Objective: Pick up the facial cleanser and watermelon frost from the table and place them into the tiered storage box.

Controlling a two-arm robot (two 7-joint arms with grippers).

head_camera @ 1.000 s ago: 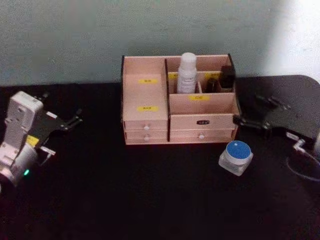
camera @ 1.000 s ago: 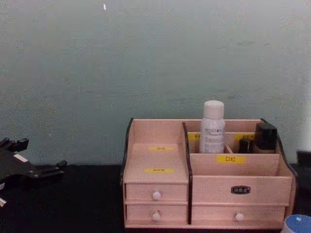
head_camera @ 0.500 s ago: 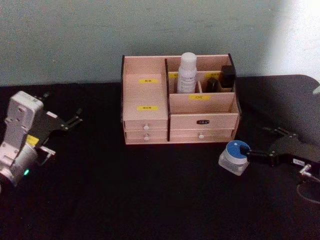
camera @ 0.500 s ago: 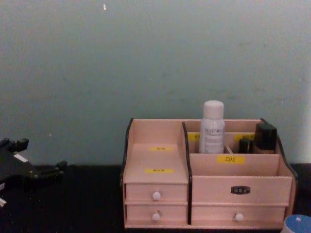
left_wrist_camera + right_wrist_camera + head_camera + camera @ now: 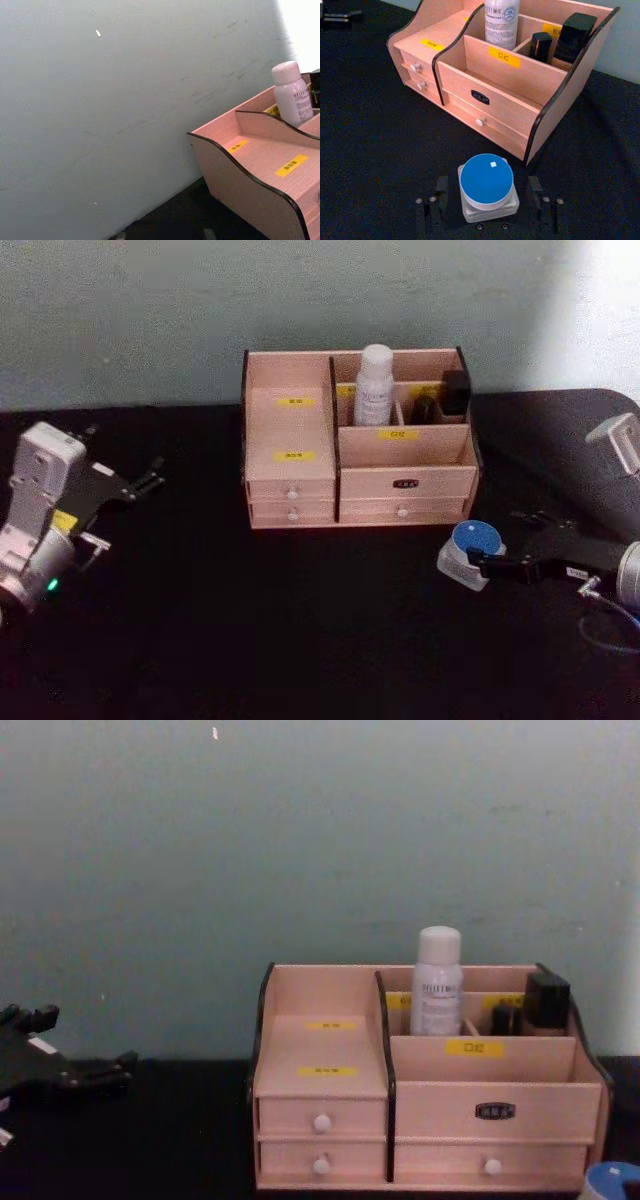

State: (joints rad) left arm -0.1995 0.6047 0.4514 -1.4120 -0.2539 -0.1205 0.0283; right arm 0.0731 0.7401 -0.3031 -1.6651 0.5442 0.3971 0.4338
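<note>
The facial cleanser point(image 5: 374, 386) point(image 5: 501, 21) point(image 5: 437, 982) point(image 5: 291, 92), a tall white bottle, stands upright in a rear compartment of the tiered storage box point(image 5: 300, 430) point(image 5: 500, 82) point(image 5: 330, 1045) point(image 5: 250, 170). On the black table, in front of the box's right corner, sits the watermelon frost point(image 5: 470, 550) point(image 5: 486, 186) point(image 5: 612, 1182), a squat jar with a blue lid. My right gripper point(image 5: 492, 542) point(image 5: 488, 182) is open, low at the table, with one finger on each side of the jar. Far left, away from the box, my left gripper point(image 5: 140, 483) point(image 5: 75, 1055) hangs open and holds nothing.
Two small black bottles point(image 5: 455, 392) point(image 5: 575, 37) stand in the box's right rear compartments. The box's front compartment point(image 5: 485, 70) holds nothing. A grey-green wall runs right behind the box. A cable point(image 5: 605, 625) lies at the table's right edge.
My right gripper has come from beside the box's right end down toward me, and its fingers now straddle the jar. The left arm, the jar and the bottle have stayed put.
</note>
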